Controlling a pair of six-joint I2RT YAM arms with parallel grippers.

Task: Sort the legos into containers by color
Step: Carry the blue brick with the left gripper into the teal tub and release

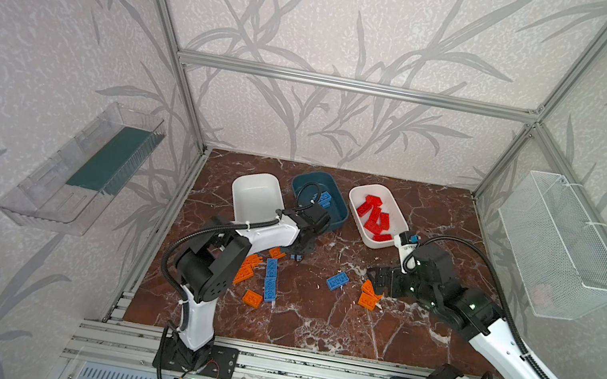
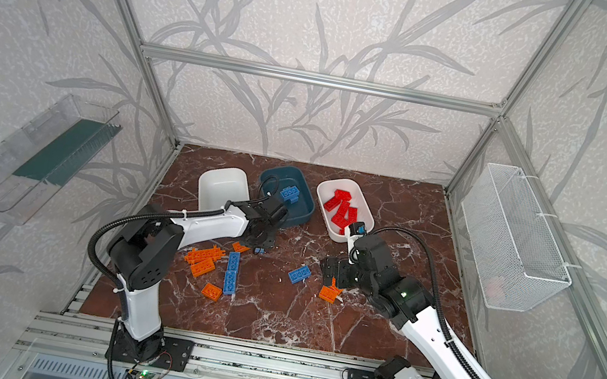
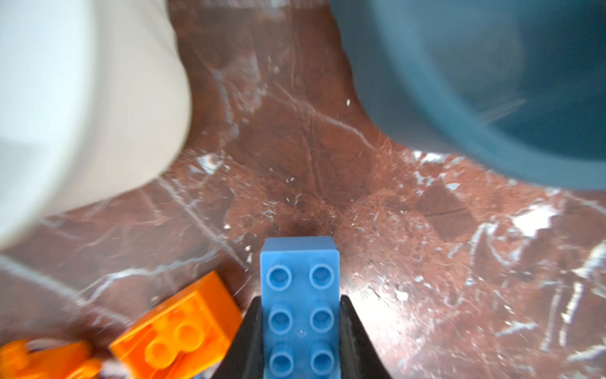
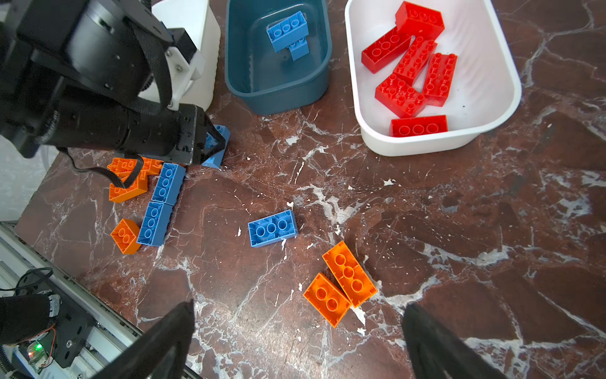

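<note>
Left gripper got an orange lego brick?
No, the left wrist view shows the left gripper shut on a blue studded plastic lego brick, with an orange plastic lego brick lying loose beside it.

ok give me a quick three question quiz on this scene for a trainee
1. True or false: the left gripper is shut on a blue lego.
2. The red legos lie in: A the teal tub, B the right white tub, C the left white tub.
3. Which colour of lego shows in no tub?

Key: 1 true; 2 B; 3 orange legos.
</note>
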